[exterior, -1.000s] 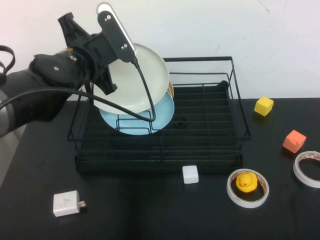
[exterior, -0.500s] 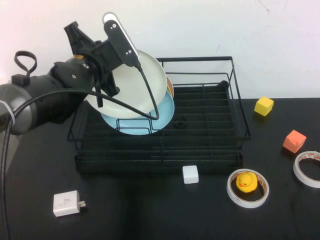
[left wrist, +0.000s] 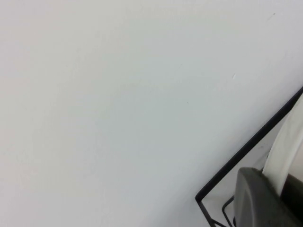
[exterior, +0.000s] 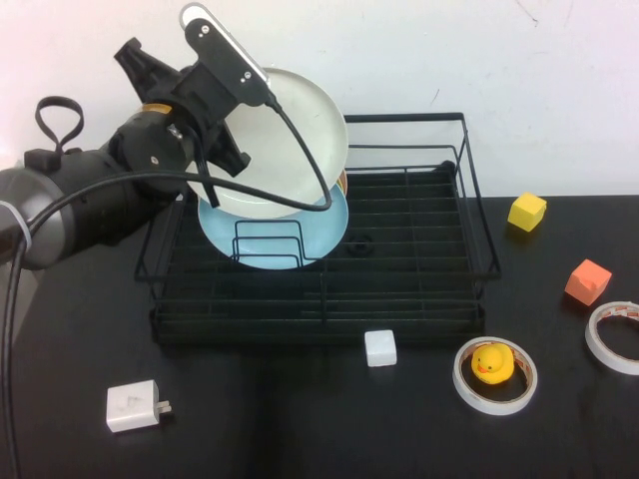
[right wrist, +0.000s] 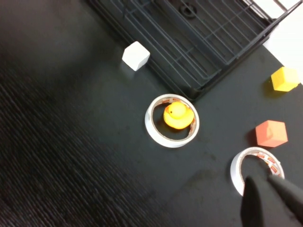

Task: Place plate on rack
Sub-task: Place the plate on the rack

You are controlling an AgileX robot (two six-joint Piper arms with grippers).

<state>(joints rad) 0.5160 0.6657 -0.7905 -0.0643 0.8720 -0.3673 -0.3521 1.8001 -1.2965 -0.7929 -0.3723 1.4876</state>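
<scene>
Plain white round plate (exterior: pixel 295 140) w/ shallow raised rim: held tilted over far-left corner of large black wire dish rack (exterior: pixel 399 249), just above the light blue plate (exterior: pixel 290 235) standing in the dividers. Left gripper (exterior: pixel 215 160) pinches plate at its left rim. Judged stiff, smooth, breakable; rim grip apt, lower gently. Right gripper (right wrist: pixel 270 196) near right worktop edge, fingers pressed together, holding nothing
</scene>
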